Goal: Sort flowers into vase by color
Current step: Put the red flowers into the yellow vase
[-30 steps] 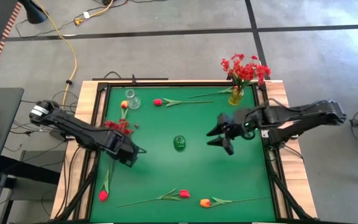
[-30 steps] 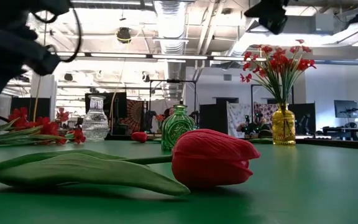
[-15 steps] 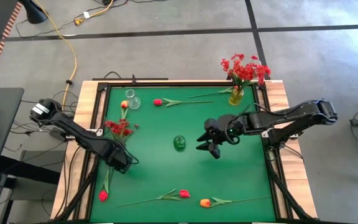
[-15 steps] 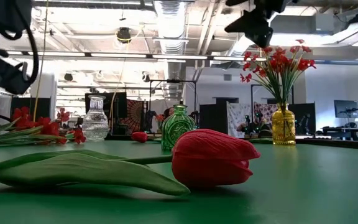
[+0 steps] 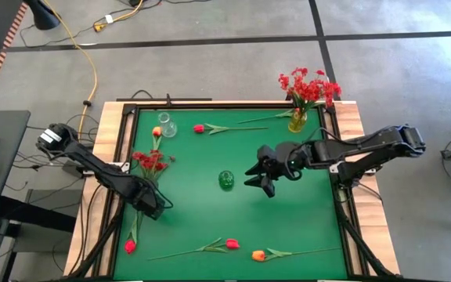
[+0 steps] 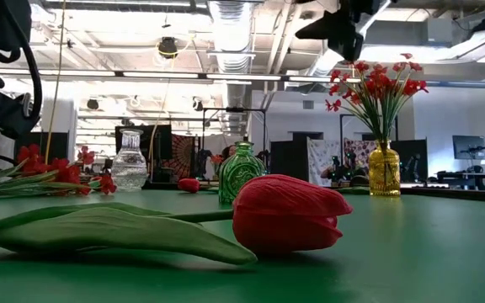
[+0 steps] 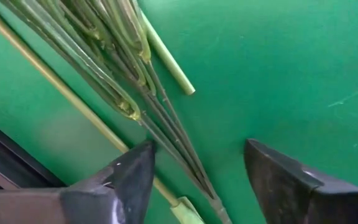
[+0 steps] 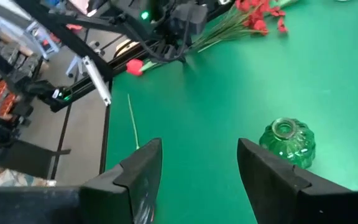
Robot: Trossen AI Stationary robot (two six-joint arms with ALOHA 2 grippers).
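A spray of small red blossoms (image 5: 148, 161) lies by the table's left edge, its thin green stems (image 7: 166, 124) running toward the near edge. My left gripper (image 5: 156, 208) is open low over those stems, one finger on each side (image 7: 201, 149), touching nothing. My right gripper (image 5: 255, 182) is open and empty, hanging just right of the small green glass vase (image 5: 225, 180), which also shows in the right wrist view (image 8: 288, 143). More red blossoms stand in a yellow vase (image 5: 297, 122) at the far right corner. A clear vase (image 5: 165, 125) stands far left.
Loose tulips lie flat on the green mat: an orange one (image 5: 156, 131) beside the clear vase, a red one (image 5: 199, 128) at the far side, a red one (image 5: 130, 246) near left, and a red (image 5: 232, 244) and orange (image 5: 257, 255) pair along the near edge.
My left gripper has drawn back toward the table's left and near edges, off the red blossoms and along their stems. My right gripper has travelled toward the table's left, closing in on the green vase. The flowers have stayed where they were.
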